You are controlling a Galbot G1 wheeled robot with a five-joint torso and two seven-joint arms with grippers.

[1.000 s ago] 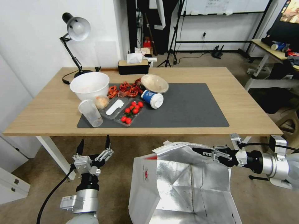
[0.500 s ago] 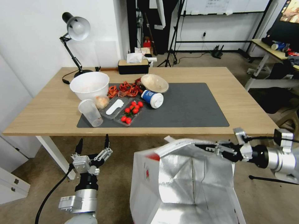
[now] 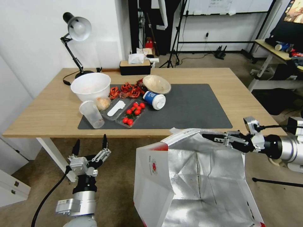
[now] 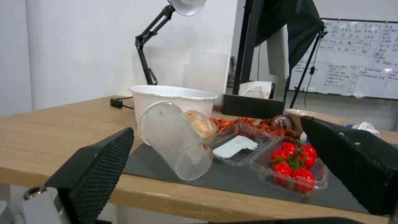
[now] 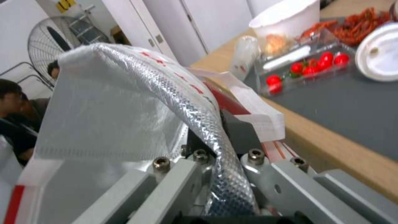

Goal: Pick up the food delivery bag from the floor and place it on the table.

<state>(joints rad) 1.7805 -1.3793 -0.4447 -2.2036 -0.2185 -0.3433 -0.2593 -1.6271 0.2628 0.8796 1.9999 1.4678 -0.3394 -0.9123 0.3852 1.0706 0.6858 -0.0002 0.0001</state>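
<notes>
The food delivery bag (image 3: pixel 189 183) hangs open in front of the table (image 3: pixel 252 110), showing its silver foil lining, a white side with a round red logo and a red rim. My right gripper (image 3: pixel 210 137) is shut on the bag's far top rim, just before the table's front edge. The right wrist view shows the foil rim (image 5: pixel 124 102) pinched between the fingers (image 5: pixel 238 133). The bag's base is out of view below. My left gripper (image 3: pixel 90 145) stands open over the floor (image 3: pixel 120 176), below the table's front left, touching nothing.
The left half of the dark grey mat (image 3: pixel 195 108) holds a white bowl (image 3: pixel 91 85), a tipped clear cup (image 3: pixel 91 114), a tomato tray (image 3: pixel 132 113) and a blue cup (image 3: pixel 154 100). A lamp (image 3: pixel 75 31) and tissue box (image 3: pixel 135 66) stand behind. A cluttered desk (image 3: pixel 277 53) is far right.
My right gripper has risen with the bag's rim, so the bag's top now reaches the table's front edge. The left gripper has risen a little.
</notes>
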